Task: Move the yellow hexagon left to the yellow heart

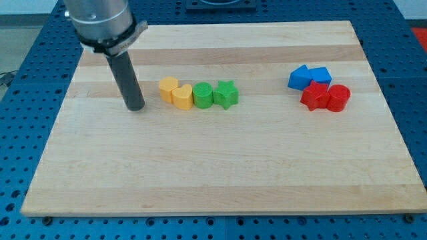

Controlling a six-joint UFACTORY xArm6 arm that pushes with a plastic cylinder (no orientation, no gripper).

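You are looking at a pale wooden board (pixel 220 167) lying on a blue perforated table (pixel 27 80), with my tip (pixel 136 107) planted on the board toward the view's left. There are no jaws for you to check here: the arm ends in a plain dark rod (pixel 127 77) under a grey housing (pixel 100 20), so nothing opens, closes or clamps. Just to the view's right of my tip, apart from it by a small gap, you find a row of four blocks. The yellow hexagon (pixel 167 88) is the leftmost of them and the one nearest my tip; the yellow heart (pixel 181 96) sits touching it on its right and slightly toward the view's bottom. So you see the hexagon on the left side of the heart and pressed against it. Next in the row comes a green cylinder (pixel 203 95), against the heart, and then a green star (pixel 226 94) against the cylinder. Well apart, toward the view's right, you see a second cluster: two blue blocks (pixel 309 76) side by side, whose shapes you cannot make out for certain, and just below them a red block (pixel 315 97) of unclear shape touching a red cylinder (pixel 338 97).
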